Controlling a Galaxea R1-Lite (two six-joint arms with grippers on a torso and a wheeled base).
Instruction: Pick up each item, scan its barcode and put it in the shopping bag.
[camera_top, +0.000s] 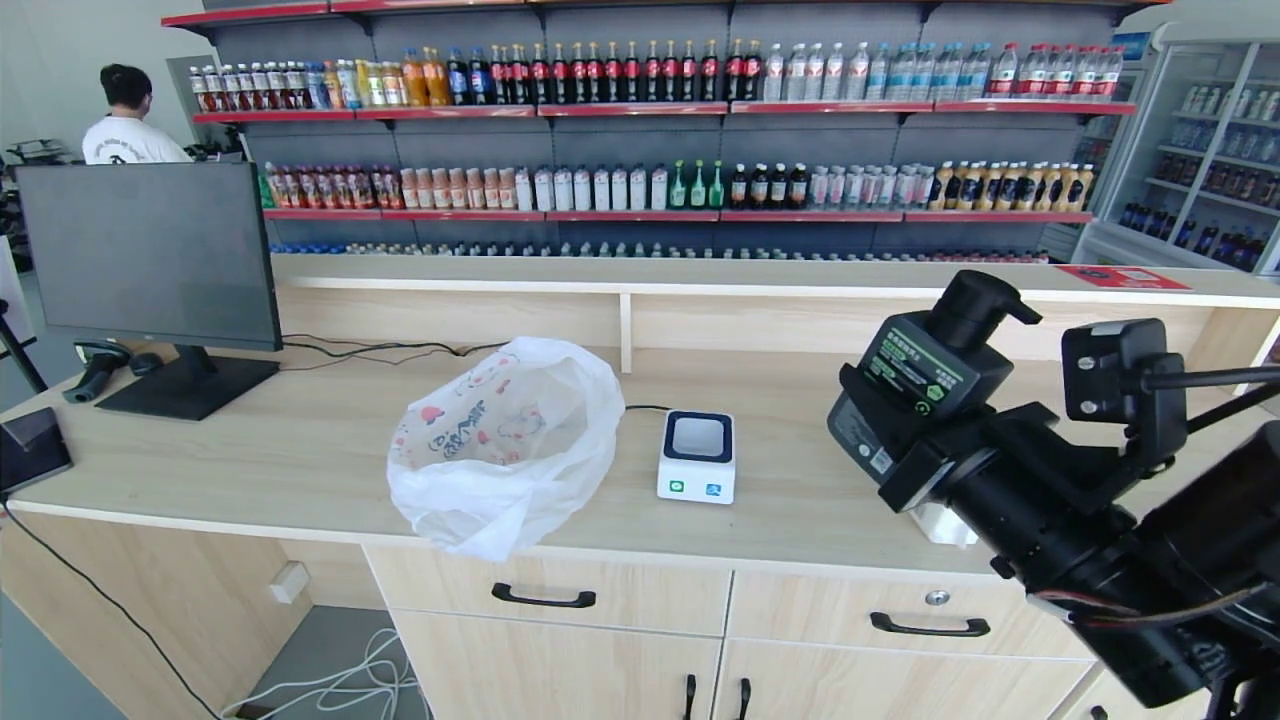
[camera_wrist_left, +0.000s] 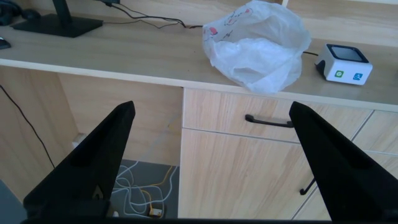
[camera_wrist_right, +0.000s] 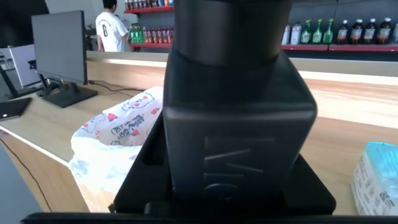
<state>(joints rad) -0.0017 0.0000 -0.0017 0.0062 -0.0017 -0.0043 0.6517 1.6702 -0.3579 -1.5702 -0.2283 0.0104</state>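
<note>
Gripping black pump bottle; shopping bag open on counter.

pump bottle: top cut off | white item right of scanner: mostly hidden behind right end effector

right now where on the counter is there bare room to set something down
Widest bare patch: counter between the monitor stand and the bag. A narrower strip lies between the scanner and the black bottle. Bag and scanner sit close: tight there.
</note>
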